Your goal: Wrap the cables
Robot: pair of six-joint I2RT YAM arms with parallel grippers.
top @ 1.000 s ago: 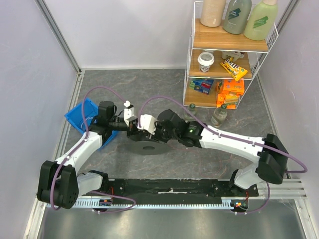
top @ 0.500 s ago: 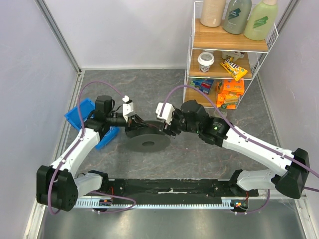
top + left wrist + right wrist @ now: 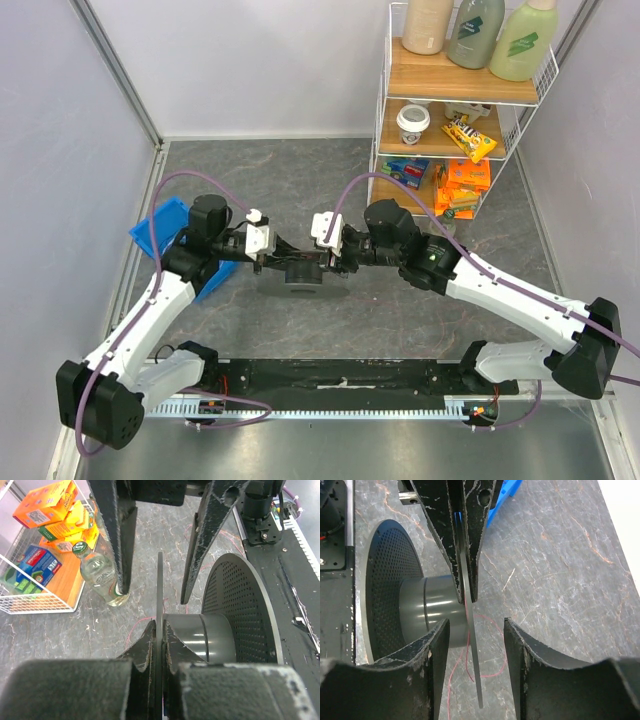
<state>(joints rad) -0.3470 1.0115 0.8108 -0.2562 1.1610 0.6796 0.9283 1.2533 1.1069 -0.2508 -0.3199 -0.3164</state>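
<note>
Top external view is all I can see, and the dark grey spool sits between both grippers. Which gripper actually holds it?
Observer: The left gripper is shut on the thin flange of the dark grey perforated spool. The flange stands edge-on between its fingers.
Operator: And the right one?
Observer: The right gripper is open. Its fingers straddle that same flange, with a gap on each side.
Operator: Any cable on the hub?
Observer: The smooth grey hub looks bare where it shows. A thin pinkish-red cable lies loose on the grey marbled table below the spool.
</note>
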